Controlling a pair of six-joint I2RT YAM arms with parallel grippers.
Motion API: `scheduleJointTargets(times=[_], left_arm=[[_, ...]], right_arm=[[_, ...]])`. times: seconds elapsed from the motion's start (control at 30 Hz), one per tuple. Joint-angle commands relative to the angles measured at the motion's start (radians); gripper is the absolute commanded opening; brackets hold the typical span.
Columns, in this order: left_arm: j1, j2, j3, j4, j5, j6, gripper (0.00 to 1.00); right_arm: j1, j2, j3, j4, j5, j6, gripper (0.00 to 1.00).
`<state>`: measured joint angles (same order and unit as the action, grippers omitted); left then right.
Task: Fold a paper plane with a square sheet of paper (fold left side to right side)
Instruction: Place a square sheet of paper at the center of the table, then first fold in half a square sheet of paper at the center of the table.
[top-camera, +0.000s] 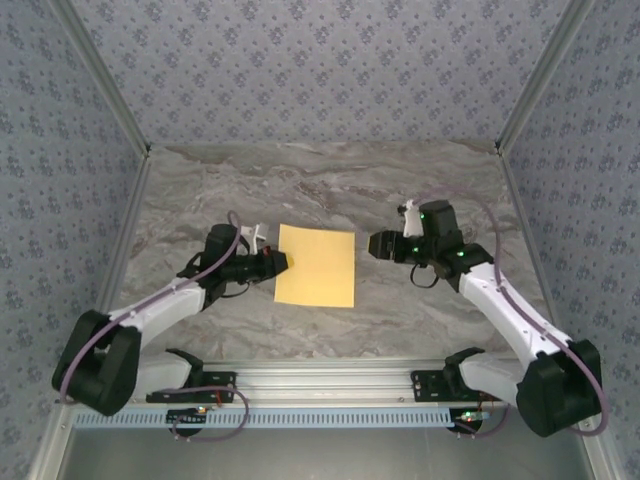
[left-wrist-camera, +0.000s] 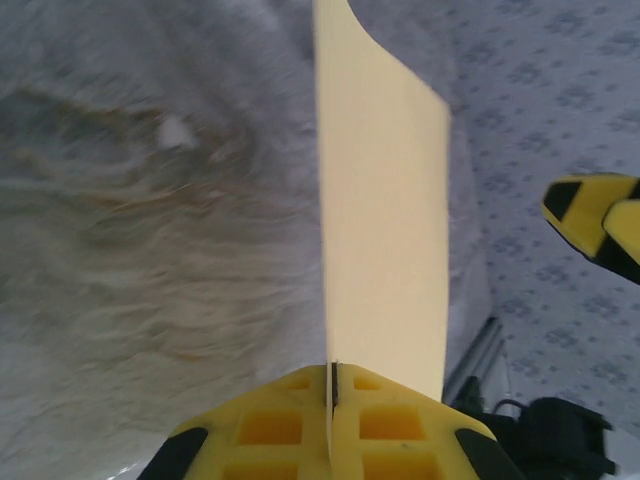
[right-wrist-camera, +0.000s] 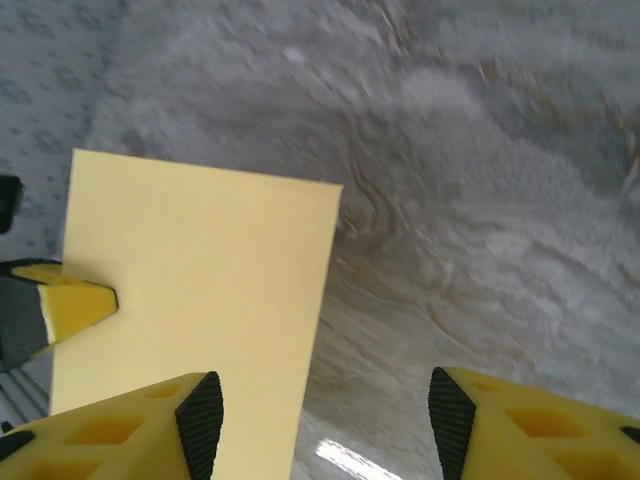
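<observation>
The left gripper (top-camera: 277, 263) was clenched on the left edge of the square sheet of paper (top-camera: 318, 266). In the left wrist view its jaws met, with the sheet (left-wrist-camera: 385, 220) pinched edge-on between them. The sheet was held up mid-table above the marbled tabletop (top-camera: 300, 180), unfolded. It was near square, a little longer near-to-far than across, and its sides were tilted slightly off the table's edges. Bare marble lay open from its far edge to the back wall (top-camera: 320, 70), and from its near edge to the metal rail (top-camera: 330, 375). The right gripper (top-camera: 374, 245) sat near the sheet's right edge, apart from it. Its jaws were spread wide in the right wrist view (right-wrist-camera: 320, 400), holding nothing.
</observation>
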<state>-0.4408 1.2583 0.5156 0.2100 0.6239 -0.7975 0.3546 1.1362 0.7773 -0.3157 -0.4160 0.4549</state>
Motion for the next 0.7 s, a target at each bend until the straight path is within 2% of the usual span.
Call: scheduleJointTargets(times=[0.0, 0.17, 0.27, 0.37, 0.67], left_arm=[[-0.006, 0.082, -0.002, 0.008, -0.061, 0.010, 0.02], [-0.005, 0.173, 0.065, -0.092, -0.095, 0.071, 0.04], [-0.006, 0.185, 0.089, -0.119, -0.095, 0.080, 0.05], [-0.006, 0.167, 0.098, -0.139, -0.091, 0.076, 0.10], [-0.028, 0.124, 0.114, -0.043, 0.012, -0.011, 0.51]], right_arm=[[0.051, 0.067, -0.083, 0.170, -0.002, 0.093, 0.52], [0.161, 0.232, -0.119, 0.354, -0.007, 0.197, 0.39], [0.210, 0.340, -0.118, 0.456, -0.014, 0.255, 0.37], [0.245, 0.427, -0.092, 0.477, -0.010, 0.271, 0.35], [0.262, 0.537, -0.067, 0.376, 0.059, 0.240, 0.35]])
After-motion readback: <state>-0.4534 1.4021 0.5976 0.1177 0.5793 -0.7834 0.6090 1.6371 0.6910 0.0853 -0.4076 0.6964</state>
